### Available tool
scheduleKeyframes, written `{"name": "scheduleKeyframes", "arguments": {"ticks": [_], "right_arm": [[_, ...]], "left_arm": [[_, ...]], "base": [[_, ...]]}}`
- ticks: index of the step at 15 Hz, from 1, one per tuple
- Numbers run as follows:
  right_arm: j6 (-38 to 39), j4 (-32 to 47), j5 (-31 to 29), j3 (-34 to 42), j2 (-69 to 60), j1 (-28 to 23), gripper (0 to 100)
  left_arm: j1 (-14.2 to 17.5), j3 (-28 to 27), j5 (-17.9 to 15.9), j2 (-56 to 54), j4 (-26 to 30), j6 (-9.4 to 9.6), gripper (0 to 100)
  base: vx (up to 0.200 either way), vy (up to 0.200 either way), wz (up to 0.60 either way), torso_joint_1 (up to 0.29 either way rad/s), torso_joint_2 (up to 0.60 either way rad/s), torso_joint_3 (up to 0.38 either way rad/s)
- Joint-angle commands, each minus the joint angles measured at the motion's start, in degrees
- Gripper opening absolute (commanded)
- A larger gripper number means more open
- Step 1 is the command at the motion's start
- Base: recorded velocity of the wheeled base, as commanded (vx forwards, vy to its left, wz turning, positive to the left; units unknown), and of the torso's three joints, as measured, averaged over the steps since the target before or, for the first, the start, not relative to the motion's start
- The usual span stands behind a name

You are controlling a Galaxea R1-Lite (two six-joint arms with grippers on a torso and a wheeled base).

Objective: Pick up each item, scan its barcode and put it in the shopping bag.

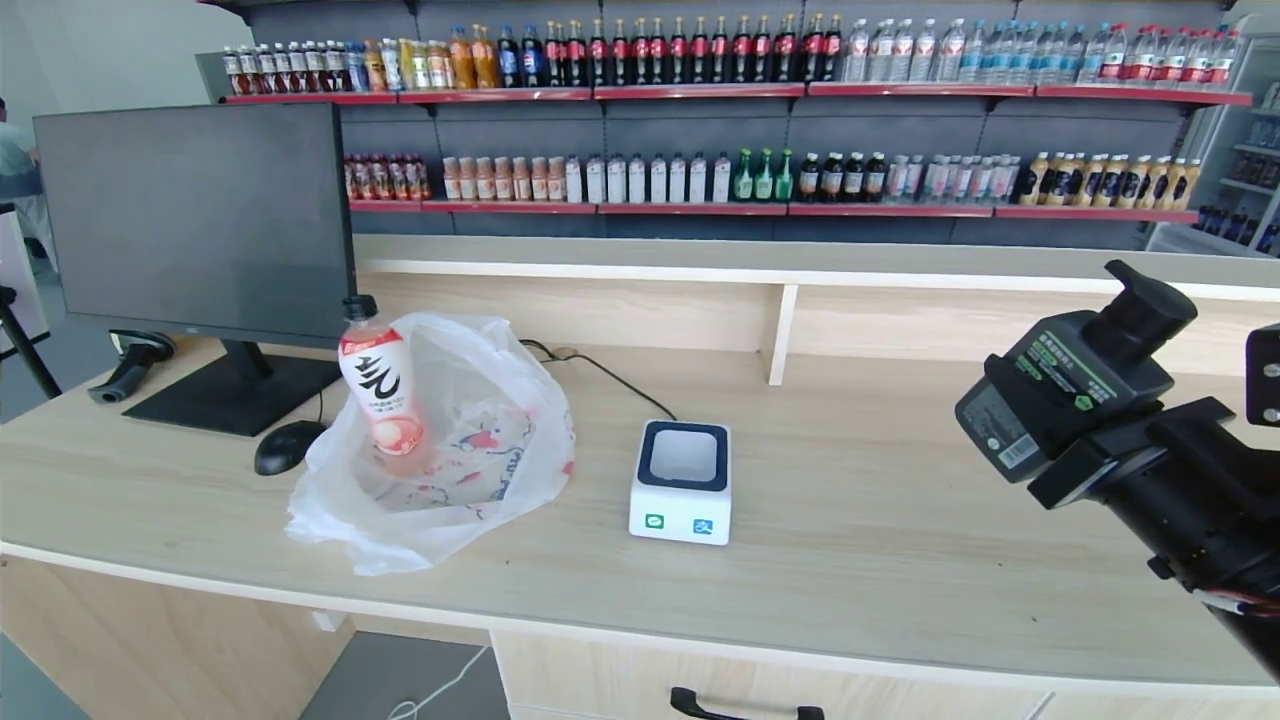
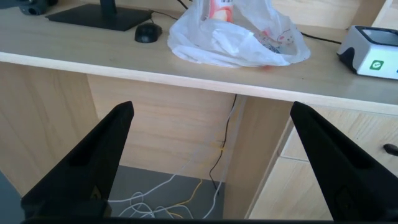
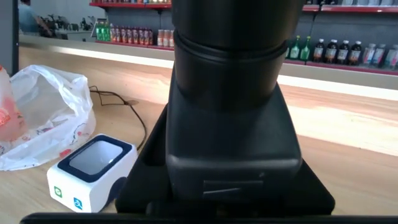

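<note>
The right arm [image 1: 1205, 530] stood at the right edge of the scene, held above the worktop [image 1: 880, 500], with its wrist angled up and toward the left. The right gripper [image 1: 1100, 445] had its fingers closed on a black bottle [image 1: 1075, 385] (tilted, cap toward the far right). The left gripper [image 2: 211, 109] sat low on the near side, about level with the worktop's front edge, facing it, its fingers [image 2: 93, 162] spread wide apart.

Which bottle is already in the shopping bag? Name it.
The pink bottle, standing in the shopping bag; the black bottle is in the right gripper.
</note>
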Motion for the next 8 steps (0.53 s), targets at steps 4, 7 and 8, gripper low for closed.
{"name": "scheduleKeyframes", "arguments": {"ticks": [4, 7, 8], "right_arm": [[-0.01, -0.01, 0.01, 0.16, 0.19, -0.02, 0], [-0.01, -0.01, 0.01, -0.01, 0.1, -0.19, 0], [-0.01, -0.01, 0.01, -0.19, 0.19, -0.19, 0]], "left_arm": [[0.09, 0.01, 0.0, -0.02, -0.08, -0.09, 100], [0.09, 0.01, 0.0, -0.02, -0.08, -0.09, 100], [0.0, 0.01, 0.0, -0.02, -0.08, -0.09, 100]], "base": [[0.0, 0.2, 0.0, 0.002, 0.0, 0.005], [0.0, 0.2, 0.0, 0.001, 0.0, 0.004], [0.0, 0.0, 0.0, 0.0, 0.0, 0.0]]}}
